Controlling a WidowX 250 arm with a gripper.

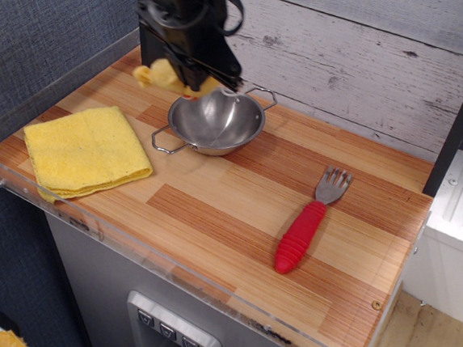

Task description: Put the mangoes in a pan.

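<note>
Up at the far left of the worktop [236,214] the black gripper [193,74] hangs in the air with its fingers [212,68] closed on the mangoes [165,76], a pale-yellow lump held just above the far left rim of the pan [217,120]. The pan itself holds nothing I can see. A folded yellow cloth [85,152] lies at the near left, and a red-handled fork [309,222] lies well off to the right.

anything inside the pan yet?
Nothing visible: the pan shows bare steel. The gripper holds the mangoes above its far-left rim, hiding that edge.
</note>
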